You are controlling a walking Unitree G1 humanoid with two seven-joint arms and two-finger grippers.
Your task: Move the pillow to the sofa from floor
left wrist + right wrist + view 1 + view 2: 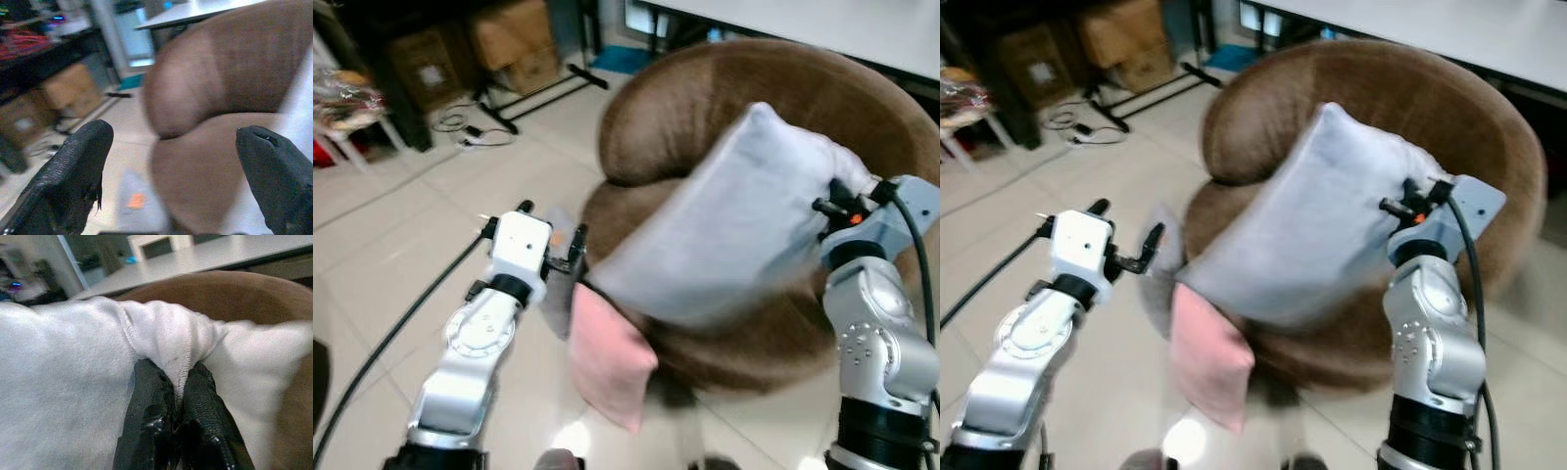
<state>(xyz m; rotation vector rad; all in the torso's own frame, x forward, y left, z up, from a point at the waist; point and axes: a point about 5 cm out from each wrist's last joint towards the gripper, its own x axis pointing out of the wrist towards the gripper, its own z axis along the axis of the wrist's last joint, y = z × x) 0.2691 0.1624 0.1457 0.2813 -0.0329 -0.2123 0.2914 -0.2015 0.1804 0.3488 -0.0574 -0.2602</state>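
Note:
A pale grey-white pillow (724,230) hangs tilted over the seat of the round brown sofa (705,108). My right gripper (177,396) is shut on the pillow's (68,382) bunched right edge, with the fingers pinching the seam. The pillow's lower left corner reaches down to the front of the sofa seat. My left gripper (551,235) is held open to the left of the sofa, nothing between its fingers (73,171), and faces the sofa's (215,98) curved side.
A pink pillow (607,357) leans against the sofa's front on the tiled floor (391,255). Cardboard boxes (514,39), a black stand and cables lie at the back left. A white table (862,24) runs behind the sofa.

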